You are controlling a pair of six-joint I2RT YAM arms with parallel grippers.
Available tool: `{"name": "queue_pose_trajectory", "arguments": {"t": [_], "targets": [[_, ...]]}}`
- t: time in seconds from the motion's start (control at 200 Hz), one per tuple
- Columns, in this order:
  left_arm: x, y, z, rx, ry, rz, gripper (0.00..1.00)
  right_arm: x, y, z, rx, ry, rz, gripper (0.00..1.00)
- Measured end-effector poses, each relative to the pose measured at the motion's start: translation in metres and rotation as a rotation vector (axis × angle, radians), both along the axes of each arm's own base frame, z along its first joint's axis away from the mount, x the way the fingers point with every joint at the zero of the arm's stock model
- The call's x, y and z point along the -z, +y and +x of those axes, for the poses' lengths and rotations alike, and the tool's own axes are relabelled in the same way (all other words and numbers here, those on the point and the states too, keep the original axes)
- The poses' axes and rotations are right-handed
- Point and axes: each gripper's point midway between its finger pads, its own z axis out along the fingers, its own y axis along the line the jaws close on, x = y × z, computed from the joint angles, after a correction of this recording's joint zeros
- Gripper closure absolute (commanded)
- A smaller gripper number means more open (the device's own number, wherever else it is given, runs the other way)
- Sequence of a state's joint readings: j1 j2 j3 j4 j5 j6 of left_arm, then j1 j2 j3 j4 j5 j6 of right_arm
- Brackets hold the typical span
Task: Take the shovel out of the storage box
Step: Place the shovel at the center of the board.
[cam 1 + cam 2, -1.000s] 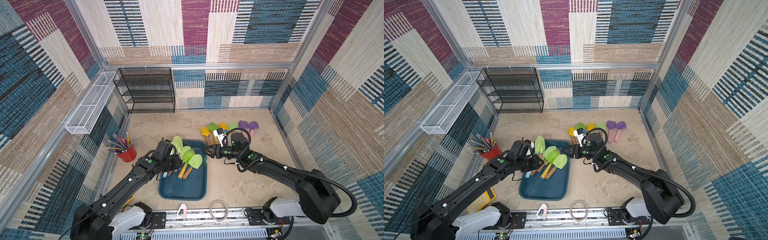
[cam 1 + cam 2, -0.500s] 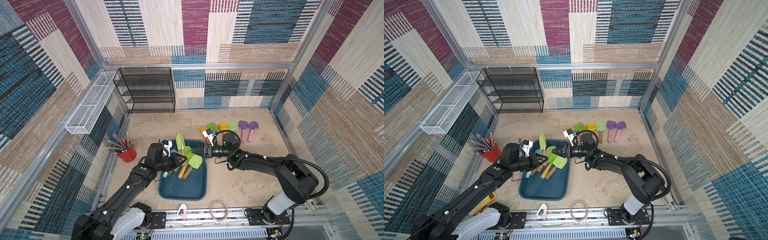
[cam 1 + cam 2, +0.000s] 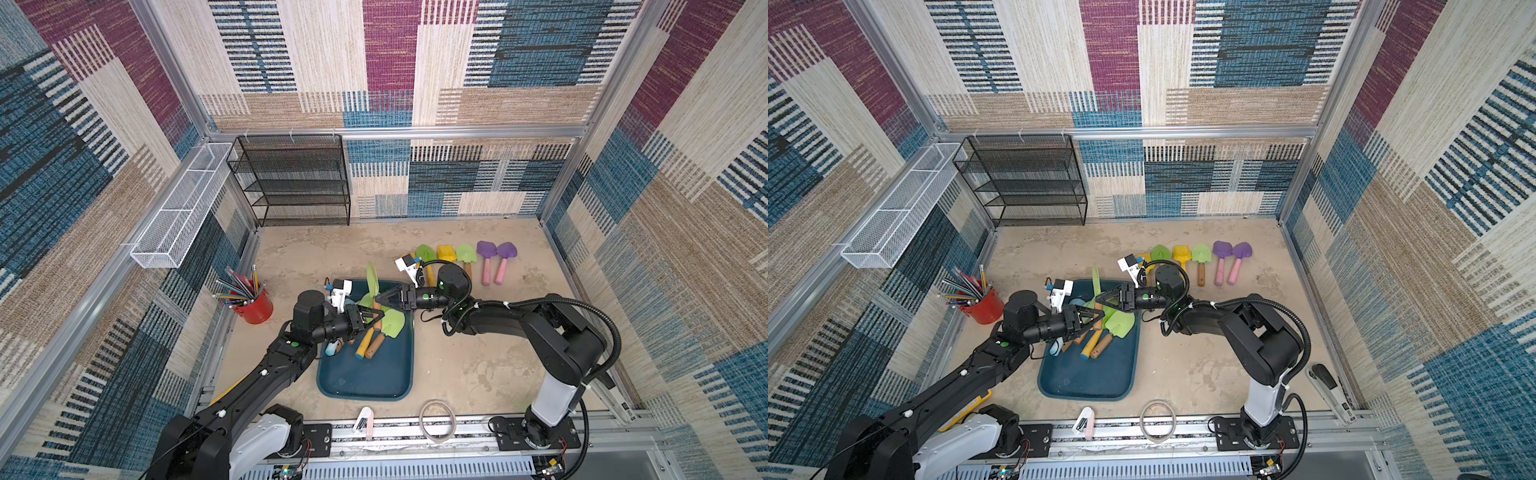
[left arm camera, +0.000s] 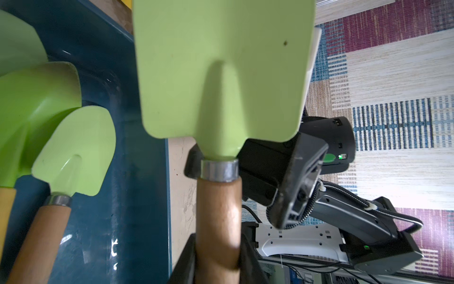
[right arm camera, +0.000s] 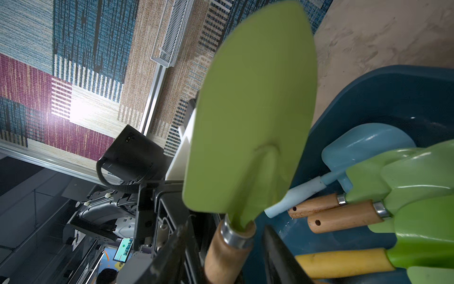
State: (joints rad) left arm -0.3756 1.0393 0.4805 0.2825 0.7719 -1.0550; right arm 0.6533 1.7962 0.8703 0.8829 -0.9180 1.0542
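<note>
Light-green blade, metal ferrule, wooden handle: the light-green shovel (image 3: 371,277), the item in hand.

Both top views. The shovel stands upright, blade uppermost, over the far end of the storage box (image 3: 365,376) and clear of its floor. The left gripper (image 3: 371,319) is clamped on the lower handle. The right gripper (image 3: 379,299) reaches in from the opposite side, tips at the upper handle. A row of shovels (image 3: 1200,259) lies on the table (image 3: 1204,365) beyond the box. The blade shows only edge-on, and both grippers overlap the shovels below.

Left wrist view. Fingers (image 4: 184,265) pinch the handle at the frame's edge, mostly cut off. One right-gripper jaw sits behind the ferrule (image 4: 219,170); its partner stands off to the side. Three more green shovels (image 4: 73,152) lie in the box.

Right wrist view. Jaws stand parted either side of the handle just under the ferrule, a slim gap showing on one side, so nothing is gripped yet. The blade is blurred. A pale blue shovel (image 5: 363,147), a yellow-handled shovel (image 5: 344,263) and wooden-handled green ones remain in the box.

Step, as judged: mid-air handover, left to right. The next move calls for the right jaws to close firmly before the left lets go, then a carry over the rim to the table. Pad contact cannot be settled.
</note>
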Motion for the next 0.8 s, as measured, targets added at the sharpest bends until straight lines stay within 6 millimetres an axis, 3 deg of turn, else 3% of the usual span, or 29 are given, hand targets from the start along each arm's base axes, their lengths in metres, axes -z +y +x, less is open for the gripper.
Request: {"name": "queue_pose_trajectory", "arguments": {"t": [0.21,0.586,0.696,0.801], "targets": [[-0.006,-0.003,-0.003,0.027,-0.019,-0.033,0.86,0.001,0.003,-0.002,-0.030,0.027,0.036,0.54],[-0.007,-0.007,-0.006,0.060,-0.032,-0.072,0.83,-0.011,0.004,-0.005,-0.059,0.039,0.099,0.72],[-0.009,-0.007,-0.006,0.063,-0.041,-0.073,0.73,-0.011,0.004,-0.005,-0.061,0.073,0.103,0.82],[-0.007,-0.007,-0.006,0.061,-0.038,-0.069,0.52,-0.012,0.004,-0.007,-0.069,0.077,0.107,0.85]]}}
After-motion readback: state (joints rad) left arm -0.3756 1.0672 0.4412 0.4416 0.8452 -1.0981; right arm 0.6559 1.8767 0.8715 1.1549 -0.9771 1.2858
